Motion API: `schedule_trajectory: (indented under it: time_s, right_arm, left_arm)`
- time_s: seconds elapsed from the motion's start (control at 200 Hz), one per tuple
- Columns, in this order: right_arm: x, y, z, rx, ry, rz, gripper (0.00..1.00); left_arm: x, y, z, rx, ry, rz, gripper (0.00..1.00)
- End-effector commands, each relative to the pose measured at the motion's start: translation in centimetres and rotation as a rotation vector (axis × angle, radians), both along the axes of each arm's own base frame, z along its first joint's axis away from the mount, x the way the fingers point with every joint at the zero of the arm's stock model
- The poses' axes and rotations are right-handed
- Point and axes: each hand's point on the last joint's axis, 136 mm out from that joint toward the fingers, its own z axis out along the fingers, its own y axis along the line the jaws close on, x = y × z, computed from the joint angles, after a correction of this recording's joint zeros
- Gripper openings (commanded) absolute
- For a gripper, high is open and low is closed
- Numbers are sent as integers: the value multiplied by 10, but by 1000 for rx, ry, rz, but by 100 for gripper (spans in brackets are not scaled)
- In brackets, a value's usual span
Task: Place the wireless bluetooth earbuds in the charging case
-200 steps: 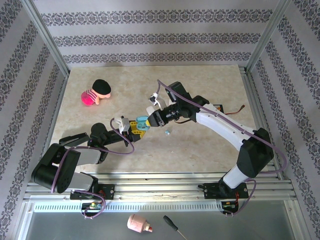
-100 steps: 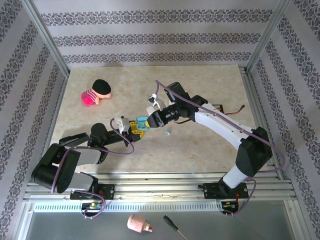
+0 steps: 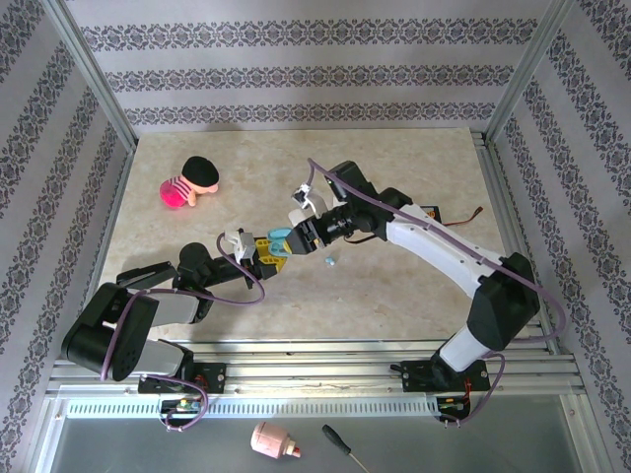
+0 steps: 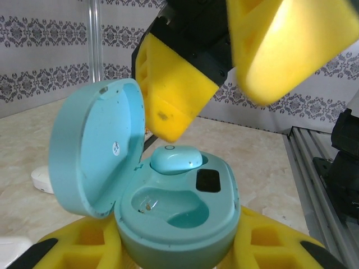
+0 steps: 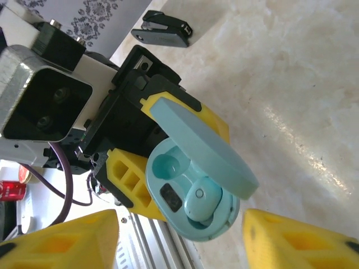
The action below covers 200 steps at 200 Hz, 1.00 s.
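Note:
My left gripper (image 4: 179, 255) is shut on the teal charging case (image 4: 185, 230), which sits upright between its yellow fingers with its lid (image 4: 92, 151) swung open. One pale blue earbud (image 4: 175, 159) rests in the far slot, and the near slot (image 4: 168, 204) is empty. Just above the case my right gripper (image 5: 179, 246) is open, with one yellow finger (image 5: 61, 241) on each side of it and nothing held. From above, the two grippers (image 3: 296, 239) meet at the case (image 3: 281, 239) mid-table. A second small earbud (image 3: 330, 261) lies on the table just right of them.
A pink doll with a black cap (image 3: 189, 183) lies at the back left. A small black clip-like object (image 5: 165, 31) and a white rounded thing (image 4: 42, 179) lie on the table. A screwdriver (image 3: 343, 448) and a pink object (image 3: 274, 440) sit below the rails.
My right gripper's jaws have spread apart over the case. Both arms have barely shifted, and the left gripper keeps its hold on the case.

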Motion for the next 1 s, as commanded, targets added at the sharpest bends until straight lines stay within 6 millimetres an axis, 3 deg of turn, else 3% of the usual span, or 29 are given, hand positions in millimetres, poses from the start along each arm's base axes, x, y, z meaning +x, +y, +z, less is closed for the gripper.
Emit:
schedule_trajectory:
  time_s: [0.0,0.12,0.18,0.29,0.395,0.7,0.994]
  right_arm:
    - [4,-19,17,42,-83,-62,66]
    - [16,-44,13,49,-123,-180,67]
    - [26,-59,2,26,-123,-273,67]
    - [49,-92,-35,-91,-79,-464,65]
    - [59,-107,-73,-240,-49,-540,63]
    - [76,-83,-142,-328,137,-467,61]
    - [84,-54,-162,-252,179,-324,60]
  left_arm:
    - [-4,0,15,-18,-88,6,33]
    - [-2,4,14,-15,-87,23,33]
    - [-2,5,14,-14,-88,26,33]
    - [-1,5,12,-11,-84,29,32]
    - [-1,6,12,-11,-84,32,33]
    - [-2,6,11,-12,-80,28,33]
    - [-3,7,12,-14,-73,32,33]
